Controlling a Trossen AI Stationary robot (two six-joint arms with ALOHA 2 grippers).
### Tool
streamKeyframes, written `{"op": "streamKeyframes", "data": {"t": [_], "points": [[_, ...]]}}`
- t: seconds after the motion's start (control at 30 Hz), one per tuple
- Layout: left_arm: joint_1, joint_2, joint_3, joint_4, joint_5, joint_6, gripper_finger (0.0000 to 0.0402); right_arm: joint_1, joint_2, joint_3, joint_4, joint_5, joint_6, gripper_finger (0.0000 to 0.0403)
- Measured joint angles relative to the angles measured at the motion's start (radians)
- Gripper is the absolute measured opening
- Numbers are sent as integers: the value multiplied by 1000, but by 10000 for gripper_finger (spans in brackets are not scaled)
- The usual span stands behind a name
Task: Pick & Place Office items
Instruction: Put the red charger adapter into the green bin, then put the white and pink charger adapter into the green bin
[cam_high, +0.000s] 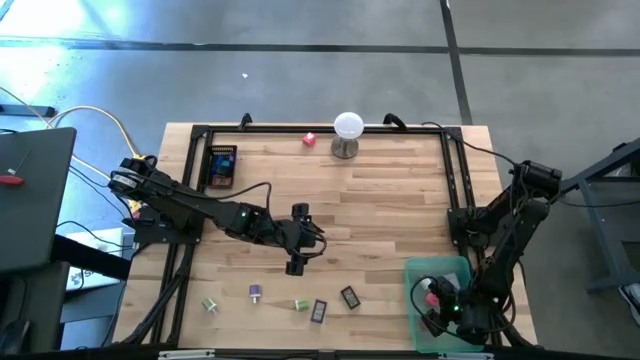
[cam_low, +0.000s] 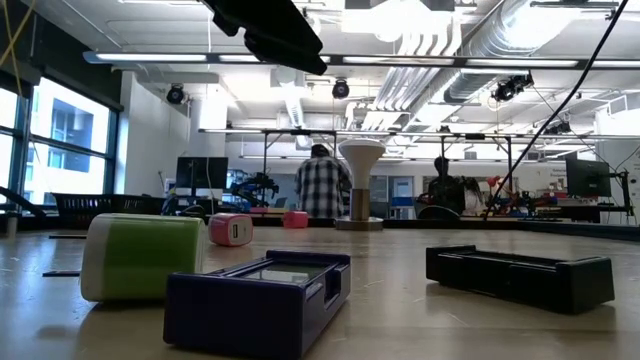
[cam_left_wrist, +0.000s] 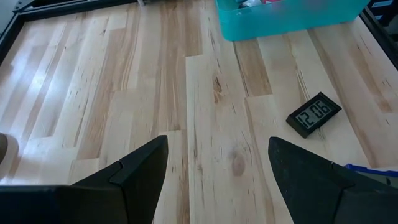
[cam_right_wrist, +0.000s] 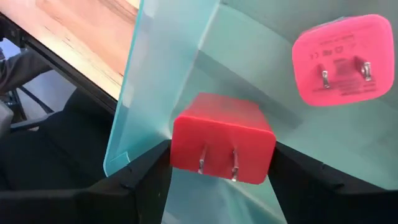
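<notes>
My right gripper is dipped into the teal bin — clamped on a red plug block — left gripper hovering mid-table, fingers apart

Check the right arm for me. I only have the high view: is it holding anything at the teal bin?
Observer: Yes. In the right wrist view the right fingers are closed on the sides of a red charger, inside the teal bin.
Operator: Anything else in there?
Observer: A pink charger, with its prongs facing the wrist camera.
Operator: Left fingers?
Observer: The left fingers are open and empty over bare wood. A black digital clock lies ahead of them.
</notes>
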Motion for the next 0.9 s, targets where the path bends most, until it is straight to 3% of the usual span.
{"op": "streamKeyframes", "data": {"t": [0.33,0.6,0.9], "points": [[0,0,0,0,0,-2,270,-1,0,0,8,-4,-14,275],[0,0,0,0,0,-2,270,-8,-29,0,-71,-97,26,283],[-1,0,0,-14,0,-2,270,-7,-188,1,-207,143,-91,283]]}}
